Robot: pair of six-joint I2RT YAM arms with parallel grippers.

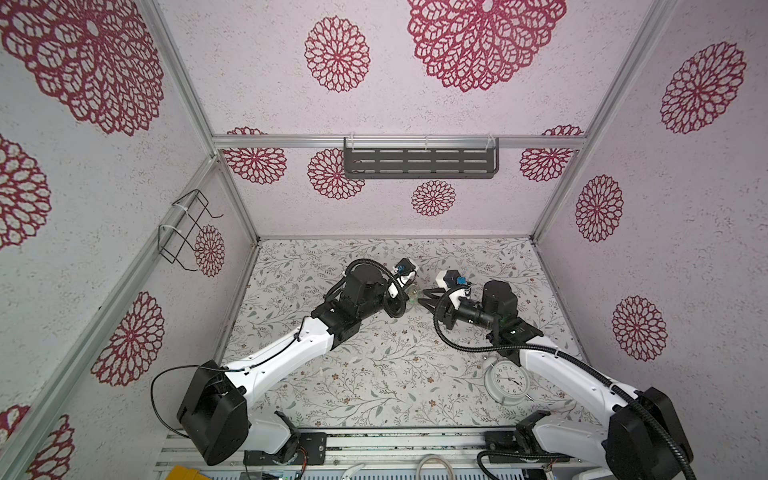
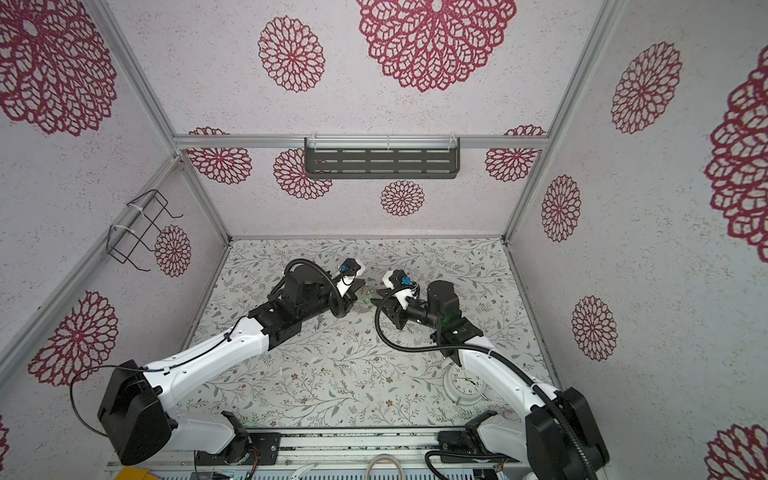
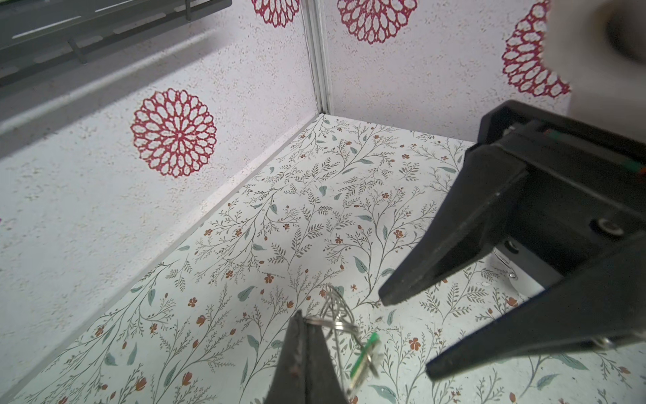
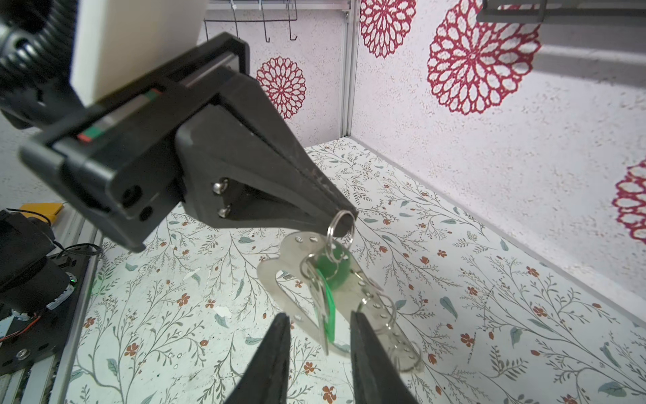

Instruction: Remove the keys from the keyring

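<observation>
The left pincer [image 4: 345, 214] is clamped tight on a small split ring [image 4: 330, 228], and the whole bunch hangs from that one pinch. It is clear of the table [image 4: 489, 314] and well beyond the clock [image 1: 506, 380], on the clock's far side toward the back wall. Under the ring dangles the keyring [image 4: 292, 252], a flat perforated metal loop, with the green-tagged key [image 4: 330, 271] lying against it. The right pincer [image 4: 320, 316] is open, its tips standing either side of the green tag and holding nothing.

Count: one keyring, one clock, two pincers, at least three split rings. One key is certain. A pale see-through piece [image 4: 405, 349] low in the bunch is probably the second key's tag, though I cannot tell for sure.

By my judgement the bunch is light, hard metal that will not crush, but it is slick and free to swing and twist on its rings. The loop's flat face offers the broadest hold. The key is best taken across its plastic tag, as the thin blade would likely slip. The split rings look springy and should resist being worked open.
</observation>
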